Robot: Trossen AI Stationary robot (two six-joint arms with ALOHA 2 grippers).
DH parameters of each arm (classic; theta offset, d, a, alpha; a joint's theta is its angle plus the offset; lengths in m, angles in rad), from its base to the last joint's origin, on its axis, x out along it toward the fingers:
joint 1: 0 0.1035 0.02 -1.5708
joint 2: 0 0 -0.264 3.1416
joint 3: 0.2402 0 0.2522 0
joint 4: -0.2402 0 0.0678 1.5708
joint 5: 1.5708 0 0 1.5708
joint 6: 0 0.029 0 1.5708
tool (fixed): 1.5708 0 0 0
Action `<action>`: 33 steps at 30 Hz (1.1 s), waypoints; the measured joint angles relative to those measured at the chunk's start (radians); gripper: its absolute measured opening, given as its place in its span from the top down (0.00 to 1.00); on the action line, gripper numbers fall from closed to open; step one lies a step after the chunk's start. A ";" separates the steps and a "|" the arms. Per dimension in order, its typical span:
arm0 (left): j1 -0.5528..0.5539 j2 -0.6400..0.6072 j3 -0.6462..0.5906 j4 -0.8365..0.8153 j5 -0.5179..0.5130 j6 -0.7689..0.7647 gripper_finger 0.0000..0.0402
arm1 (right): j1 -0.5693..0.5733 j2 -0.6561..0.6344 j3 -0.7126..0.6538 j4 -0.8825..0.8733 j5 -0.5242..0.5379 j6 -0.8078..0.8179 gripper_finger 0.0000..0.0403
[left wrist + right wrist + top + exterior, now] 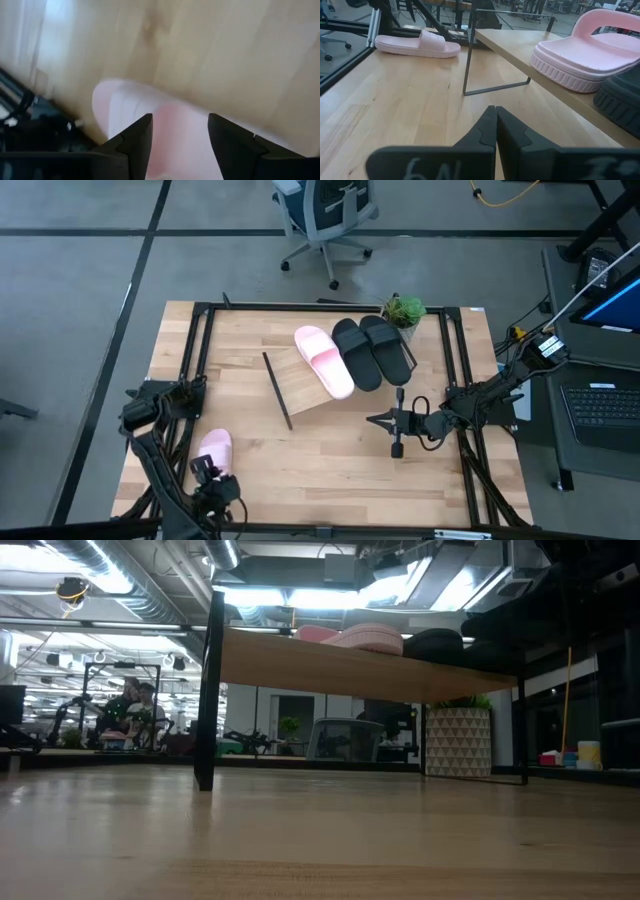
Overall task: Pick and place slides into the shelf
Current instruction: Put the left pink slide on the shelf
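Slides first: three of the four are already sitting on the shelf (pixel 300 385), which is the slanted light-wood board roughly in the middle of the surface (pixel 330 470). One pink slide (pixel 325 360) lies across the shelf's middle, and right beside it, toward 3 o'clock, the two black slides (pixel 372 350) lie side by side, touching each other and pretty much pressed against the pink one.

The other pink slide (pixel 213 450) is still on the surface down at about 8 o'clock from the shelf, near the front-left corner. The left gripper (pixel 207 472) hovers right over its near end. In the left wrist view its fingers (pixel 137 140) stand wide apart with the pink slide (pixel 180 140) showing between them, so nothing is clamped. Can't tell if the fingertips actually touch the slide.

The right gripper (pixel 375 420) is parked at around 4 o'clock from the shelf, just off its lower edge, pointing toward the left side of the surface. Its fingers (pixel 485 132) are pressed together with nothing in them.

From table height the shelf's underside and its black end rod (pixel 208 690) show, with the slides peeking over the top. A small potted plant (pixel 403 310) sits at the back edge, about 1 o'clock from the shelf.
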 joint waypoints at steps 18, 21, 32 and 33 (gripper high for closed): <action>-0.007 0.000 -0.156 -0.001 0.093 0.001 0.55 | 0.000 0.000 0.000 -0.007 0.000 0.002 0.98; -0.007 0.000 -0.157 -0.001 0.094 0.023 0.55 | 0.000 0.000 0.000 -0.007 0.000 0.002 0.98; -0.005 0.000 -0.157 0.005 0.100 0.079 0.55 | 0.000 0.000 0.000 -0.007 0.000 0.006 0.98; -0.005 0.000 -0.157 0.004 0.100 0.079 0.55 | 0.000 0.000 0.000 -0.007 0.000 0.006 0.98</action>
